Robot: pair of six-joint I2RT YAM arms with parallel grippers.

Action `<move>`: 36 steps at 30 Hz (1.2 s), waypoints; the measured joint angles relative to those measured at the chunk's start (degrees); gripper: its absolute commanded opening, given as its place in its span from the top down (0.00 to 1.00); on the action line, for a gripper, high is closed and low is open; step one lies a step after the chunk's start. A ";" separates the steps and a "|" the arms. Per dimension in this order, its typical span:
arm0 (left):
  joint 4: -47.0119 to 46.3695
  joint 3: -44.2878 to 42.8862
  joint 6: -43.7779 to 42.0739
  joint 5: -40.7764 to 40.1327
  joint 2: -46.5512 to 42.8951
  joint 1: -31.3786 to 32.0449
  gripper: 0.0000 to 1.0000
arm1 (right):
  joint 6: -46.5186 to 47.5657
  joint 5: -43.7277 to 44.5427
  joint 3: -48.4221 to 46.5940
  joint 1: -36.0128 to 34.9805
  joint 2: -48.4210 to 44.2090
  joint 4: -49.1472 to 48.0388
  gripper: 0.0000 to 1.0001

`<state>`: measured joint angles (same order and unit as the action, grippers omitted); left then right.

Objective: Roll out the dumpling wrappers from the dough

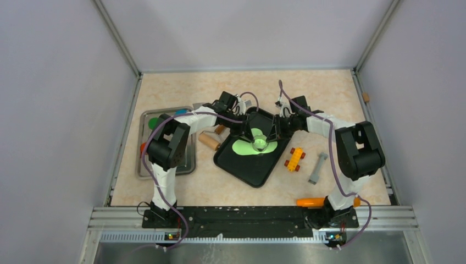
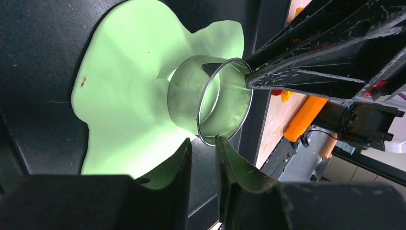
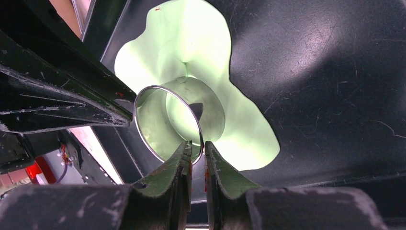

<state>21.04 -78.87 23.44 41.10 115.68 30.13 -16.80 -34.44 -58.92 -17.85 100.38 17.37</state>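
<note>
We are about to pinch the ring cutter (image 2: 184, 100) with left gripper (image 2: 203, 148) and right gripper (image 3: 197, 151), stamping flattened dough (image 2: 124, 72); no wrapper freed yet

No writing, label, brand, number or sign can be read. The dough (image 2: 124, 72), the metal ring (image 2: 189, 98) between the open fingers of the left pincer (image 2: 203, 158) and right pincer (image 3: 197, 158), and the black tray (image 2: 38, 72) beneath them are plain. White flecks on the pincer fingers (image 2: 335, 28) form no letters.
</note>
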 measured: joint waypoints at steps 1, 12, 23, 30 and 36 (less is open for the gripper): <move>0.07 0.00 -0.04 0.00 0.02 0.02 0.78 | -0.02 -0.02 0.00 0.00 0.13 -0.02 0.84; 0.35 -0.92 -0.87 0.02 0.11 0.26 0.90 | -0.42 -0.02 0.00 0.02 0.31 0.02 0.91; 0.37 -1.81 -0.87 0.02 0.11 0.37 0.91 | -0.83 -0.13 -0.02 0.02 0.31 0.00 0.94; 0.52 -1.86 -0.87 -1.55 0.11 0.37 0.81 | -0.81 -0.07 -0.02 0.02 0.31 0.00 0.92; 0.61 -1.88 -0.90 -2.49 0.11 0.42 0.84 | -0.79 0.00 -0.02 0.02 0.31 0.00 0.92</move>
<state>21.65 -80.75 22.55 38.61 115.79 30.55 -17.58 -34.44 -58.94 -17.82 100.68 17.37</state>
